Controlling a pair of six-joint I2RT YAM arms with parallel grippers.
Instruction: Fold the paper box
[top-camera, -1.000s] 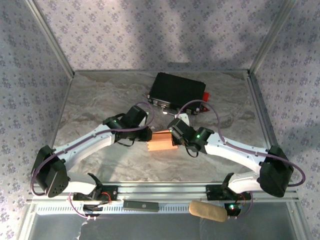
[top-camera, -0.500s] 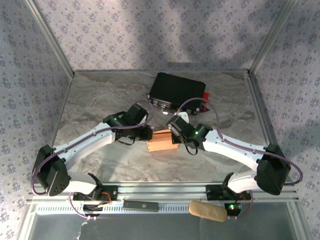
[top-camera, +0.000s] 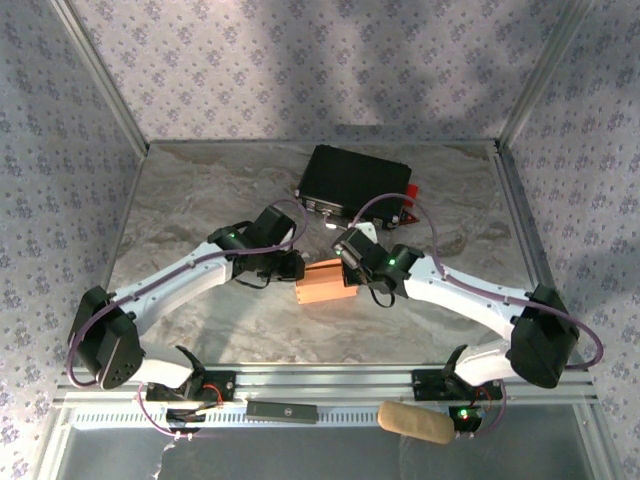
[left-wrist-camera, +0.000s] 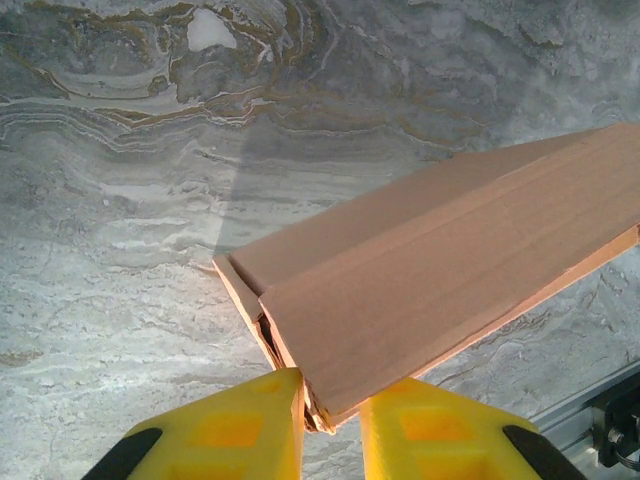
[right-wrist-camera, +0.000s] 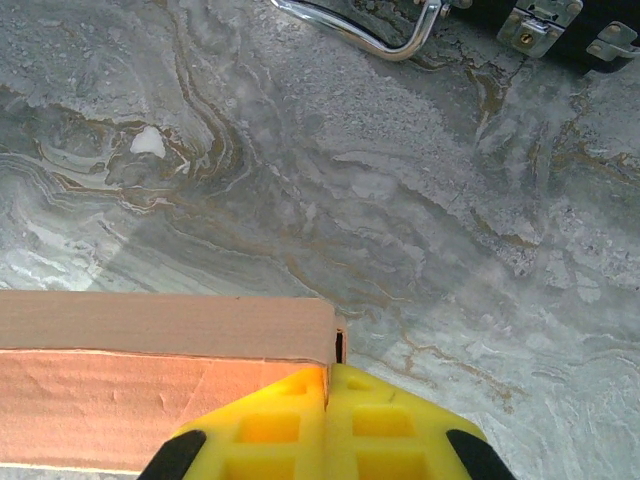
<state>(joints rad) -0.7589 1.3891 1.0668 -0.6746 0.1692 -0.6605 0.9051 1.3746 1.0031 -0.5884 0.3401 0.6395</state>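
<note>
The paper box (top-camera: 322, 281) is a salmon-orange folded cardboard piece lying mid-table between both arms. My left gripper (top-camera: 297, 270) is at its left end. In the left wrist view the yellow fingers (left-wrist-camera: 255, 425) are part open around the near corner of the paper box (left-wrist-camera: 440, 270), where layered edges gape slightly. My left gripper (left-wrist-camera: 331, 400) is at that corner, well above the marble. My right gripper (top-camera: 349, 272) is at the box's right end. In the right wrist view my right gripper (right-wrist-camera: 328, 372) is shut, its tips against the end edge of the paper box (right-wrist-camera: 150, 390).
A black hard case (top-camera: 355, 180) with metal latches lies behind the box, a red part (top-camera: 410, 193) at its right end. Its metal handle (right-wrist-camera: 370, 30) shows in the right wrist view. A tan roll (top-camera: 415, 421) and a dark bar (top-camera: 282, 409) lie by the near rail.
The right arm has edged left and forward toward the box's right end. The left arm shifted slightly, still part open at the corner. The box has barely moved.
</note>
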